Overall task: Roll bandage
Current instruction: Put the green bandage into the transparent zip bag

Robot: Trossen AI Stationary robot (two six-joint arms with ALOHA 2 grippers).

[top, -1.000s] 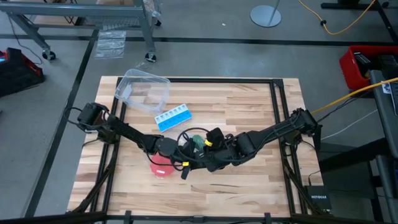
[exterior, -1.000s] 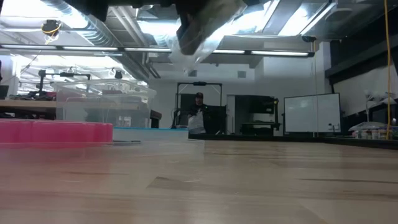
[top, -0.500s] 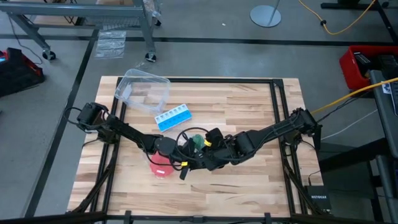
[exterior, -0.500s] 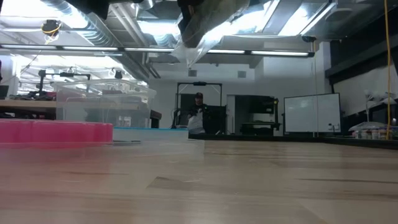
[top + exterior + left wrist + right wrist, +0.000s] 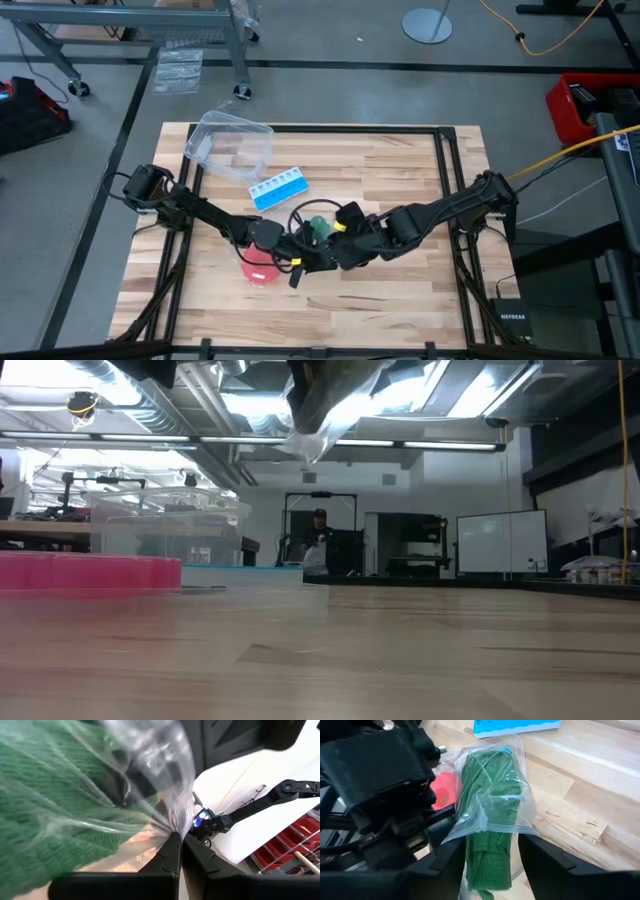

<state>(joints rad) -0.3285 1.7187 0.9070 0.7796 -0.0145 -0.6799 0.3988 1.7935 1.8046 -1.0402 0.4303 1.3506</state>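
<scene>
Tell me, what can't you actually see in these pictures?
- High view: the bandage is a small green patch; both arms hide most of it.
- Low view: the bag is cut off by the top edge; neither tool shows whole.
- Left wrist view: the left tool pinches the bag's corner; blurred plastic hides the table.
- Right wrist view: the right tool stands open around the bandage; whether it touches is unclear.

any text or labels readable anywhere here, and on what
"NETGEAR": seems to read so, in small white letters on the black box on the table top at its lower right corner, high view; barely legible.
The pill box, bandage and its clear bag show no readable text.
</scene>
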